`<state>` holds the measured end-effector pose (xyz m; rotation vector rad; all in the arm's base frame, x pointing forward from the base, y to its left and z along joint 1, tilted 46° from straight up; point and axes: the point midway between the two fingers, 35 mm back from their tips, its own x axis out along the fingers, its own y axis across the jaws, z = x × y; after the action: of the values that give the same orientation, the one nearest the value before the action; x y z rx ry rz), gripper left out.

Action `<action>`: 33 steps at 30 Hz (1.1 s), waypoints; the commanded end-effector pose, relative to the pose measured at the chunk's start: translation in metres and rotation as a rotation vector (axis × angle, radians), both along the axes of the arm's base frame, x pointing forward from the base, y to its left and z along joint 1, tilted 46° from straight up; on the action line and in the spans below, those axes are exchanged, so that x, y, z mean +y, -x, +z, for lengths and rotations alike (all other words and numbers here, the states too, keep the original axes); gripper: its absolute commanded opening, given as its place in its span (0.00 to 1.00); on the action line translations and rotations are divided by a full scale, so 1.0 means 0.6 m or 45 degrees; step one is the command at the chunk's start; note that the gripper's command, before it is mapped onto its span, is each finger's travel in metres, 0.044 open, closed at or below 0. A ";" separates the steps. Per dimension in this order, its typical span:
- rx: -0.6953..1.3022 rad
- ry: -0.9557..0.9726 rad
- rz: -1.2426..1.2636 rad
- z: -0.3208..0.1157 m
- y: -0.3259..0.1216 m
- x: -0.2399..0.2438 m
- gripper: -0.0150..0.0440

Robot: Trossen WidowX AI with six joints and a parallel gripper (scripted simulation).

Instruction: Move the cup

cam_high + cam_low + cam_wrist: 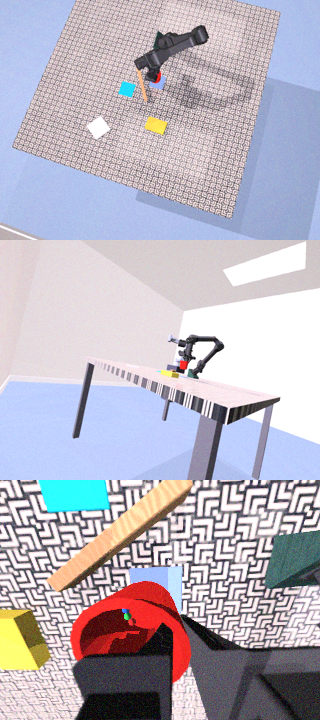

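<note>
A red cup (158,77) (183,365) (150,591) hangs in the air above the blue pad (160,85) (147,574), nearly upright. My gripper (186,359) (175,619) is shut on the cup's wall at the rim, one finger inside and one outside. Blue, green and red marbles (127,616) lie inside the cup; part of its inside is hidden by the finger. The cyan pad (127,89) (75,495) lies on the table with nothing on it.
A wooden bar (142,85) (120,536) lies between the two pads. A yellow block (156,125) (169,373) (12,640) and a flat white square (98,127) lie farther out. A dark green block (156,41) (290,560) is beside the arm's base.
</note>
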<state>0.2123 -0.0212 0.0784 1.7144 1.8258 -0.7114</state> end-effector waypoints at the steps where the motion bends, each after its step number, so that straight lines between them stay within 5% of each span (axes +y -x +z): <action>1: -0.002 0.007 0.008 -0.009 -0.008 -0.009 0.25; 33: -0.005 0.012 0.011 -0.066 -0.060 -0.068 0.25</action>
<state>0.2446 -0.0569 0.0440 1.7085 1.8241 -0.7116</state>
